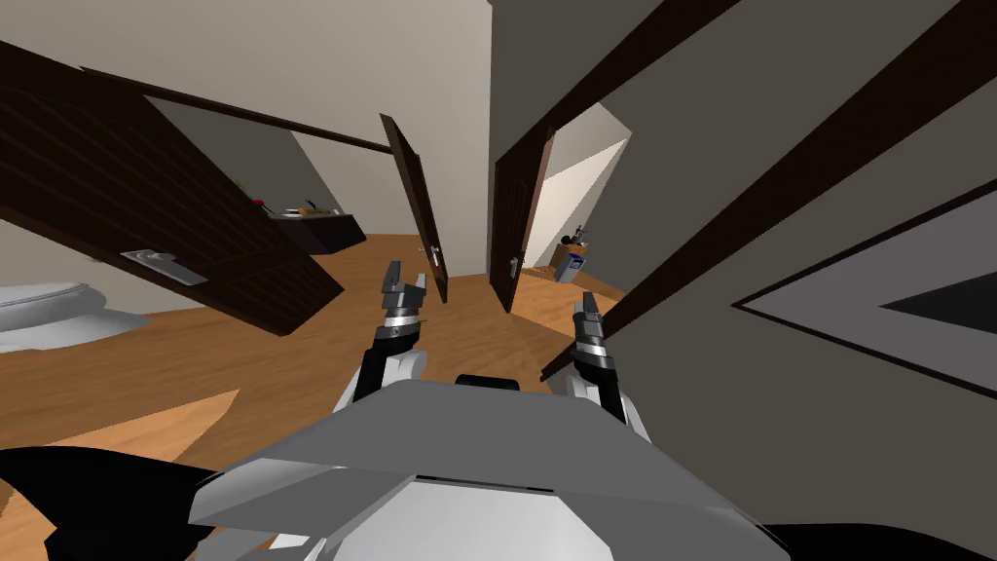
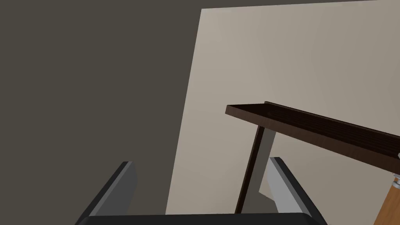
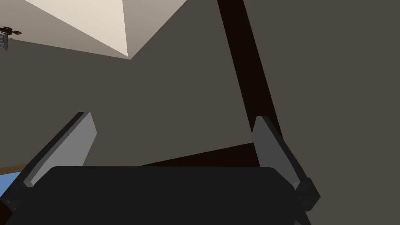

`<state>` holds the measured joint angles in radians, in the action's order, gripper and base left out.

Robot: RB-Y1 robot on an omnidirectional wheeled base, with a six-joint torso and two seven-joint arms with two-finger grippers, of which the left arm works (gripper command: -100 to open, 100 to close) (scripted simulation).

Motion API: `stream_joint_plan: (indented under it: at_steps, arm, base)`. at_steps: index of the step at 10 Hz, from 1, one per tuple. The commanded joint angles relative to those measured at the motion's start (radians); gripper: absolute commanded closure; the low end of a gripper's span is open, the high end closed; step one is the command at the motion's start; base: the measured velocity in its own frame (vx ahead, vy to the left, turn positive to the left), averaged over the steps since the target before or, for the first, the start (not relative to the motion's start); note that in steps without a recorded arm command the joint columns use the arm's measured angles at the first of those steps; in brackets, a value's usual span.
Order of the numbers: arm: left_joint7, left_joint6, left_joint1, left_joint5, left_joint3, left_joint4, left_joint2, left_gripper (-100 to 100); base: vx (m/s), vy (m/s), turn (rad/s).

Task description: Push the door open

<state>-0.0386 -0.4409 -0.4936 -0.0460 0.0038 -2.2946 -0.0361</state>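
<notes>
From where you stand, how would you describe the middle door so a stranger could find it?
Start at the pale wall ahead, above the wood floor. The middle door stands in front of it, dark brown, with a small silver handle. Unlike the broad door on the left and the door on the right, it shows as a thin slanted strip.

Three doors stand ahead on the floor. The left door is the nearest, and a rounded fixture lies below it at the far left. The middle door stands farther away, just beyond the left end effector. Between these two doors, far behind, is a table with small things on it. The right door is just right of the middle one, and a small box lies behind it. The right end effector is close beside the wall on the right.
</notes>
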Motion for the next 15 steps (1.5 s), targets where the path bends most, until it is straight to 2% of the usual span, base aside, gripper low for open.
stream_joint_plan:
  at_steps: [1, 7, 10, 15]
  arm:
    - [0.003, 0.001, 0.02, -0.006, -0.012, 0.033, 0.016, -100]
    - [0.013, 0.003, 0.091, -0.025, -0.053, 0.15, 0.058, -100]
    - [0.019, 0.005, 0.138, -0.038, -0.081, 0.226, 0.078, -100]
    - [0.026, 0.007, 0.191, -0.052, -0.111, 0.313, 0.095, -100]
  base:
    - [0.09, 0.031, -0.096]
    - [0.147, 0.059, -0.086]
    - [0.114, 0.06, -0.106]
    - [0.107, 0.057, -0.074]
